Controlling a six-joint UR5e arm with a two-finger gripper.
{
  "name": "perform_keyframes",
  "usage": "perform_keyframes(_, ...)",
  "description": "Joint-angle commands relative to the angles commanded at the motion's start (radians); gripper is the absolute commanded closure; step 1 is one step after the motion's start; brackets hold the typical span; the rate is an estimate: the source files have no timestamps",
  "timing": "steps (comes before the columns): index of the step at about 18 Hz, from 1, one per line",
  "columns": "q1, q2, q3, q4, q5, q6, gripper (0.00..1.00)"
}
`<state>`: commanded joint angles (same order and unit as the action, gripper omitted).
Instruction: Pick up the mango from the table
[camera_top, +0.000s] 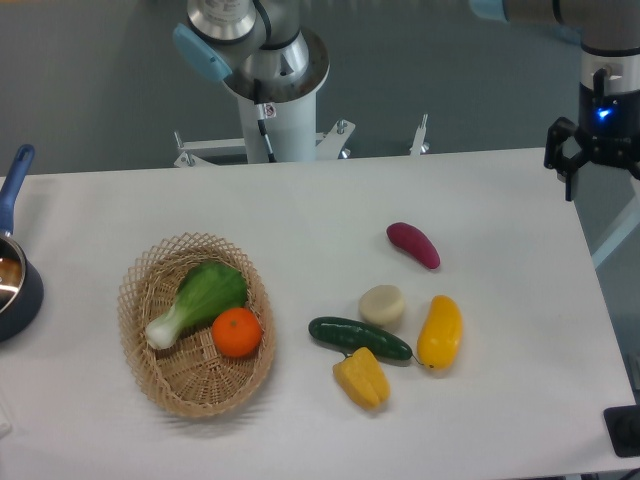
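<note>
Yellow-orange mango (440, 332) is seen on the white table (300, 200), well below and left of the jaws, nothing gripped yet. Risk judged: cucumber (360, 338) end lies just beside the mango, cream round item (382, 305) near; a sloppy descent could knock them or roll the glossy fruit. Yellow pepper (362, 378) could be mistaken for it. Gripper (580, 160) is held at the table's far right edge, touching nothing; jaws are wide open.
</note>
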<state>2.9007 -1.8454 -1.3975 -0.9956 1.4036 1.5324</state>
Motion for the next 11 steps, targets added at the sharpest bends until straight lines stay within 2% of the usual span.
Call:
perform_keyframes(3,0.002,-0.005,-0.005,0.023,0.000,0.002,0.00)
perform_keyframes(6,0.000,-0.005,-0.011,0.021,0.002,-0.006,0.00)
perform_keyframes(11,-0.003,-0.003,-0.080,0.025,0.000,-0.012,0.00)
